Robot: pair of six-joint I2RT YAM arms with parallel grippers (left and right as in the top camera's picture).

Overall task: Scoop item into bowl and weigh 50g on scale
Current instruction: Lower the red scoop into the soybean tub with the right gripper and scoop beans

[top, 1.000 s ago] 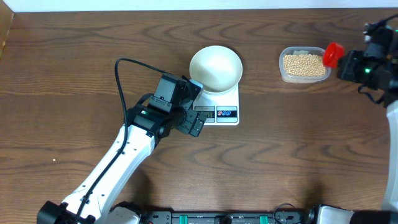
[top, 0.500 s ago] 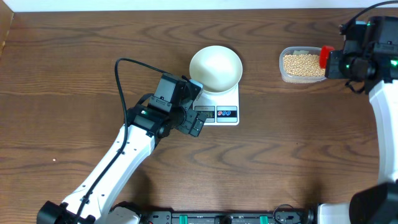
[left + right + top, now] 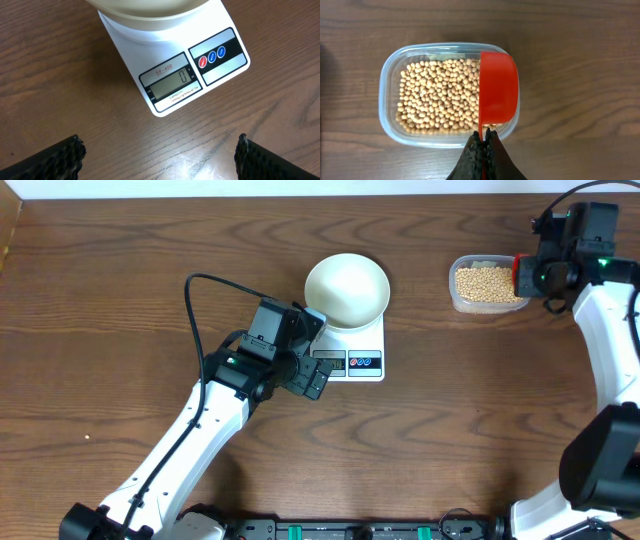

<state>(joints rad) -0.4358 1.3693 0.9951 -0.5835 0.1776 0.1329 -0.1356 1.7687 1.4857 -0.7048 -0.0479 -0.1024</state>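
The white bowl (image 3: 347, 288) sits empty on the white scale (image 3: 362, 348); in the left wrist view the scale (image 3: 175, 75) display reads 0 and the bowl's rim (image 3: 150, 10) shows at the top. Tan beans (image 3: 488, 283) fill a clear plastic container (image 3: 390, 90) at the back right; the beans (image 3: 437, 100) show in the right wrist view. My right gripper (image 3: 484, 137) is shut on the handle of a red scoop (image 3: 497, 92), held over the container's right side; it also shows overhead (image 3: 540, 272). My left gripper (image 3: 157, 155) is open and empty, just in front of the scale.
A black cable (image 3: 195, 310) loops above the left arm. Bare wood table (image 3: 480, 420) lies in front of the scale and container.
My right gripper has moved left with the red scoop, from beside the container to over its right side. The left arm has not moved.
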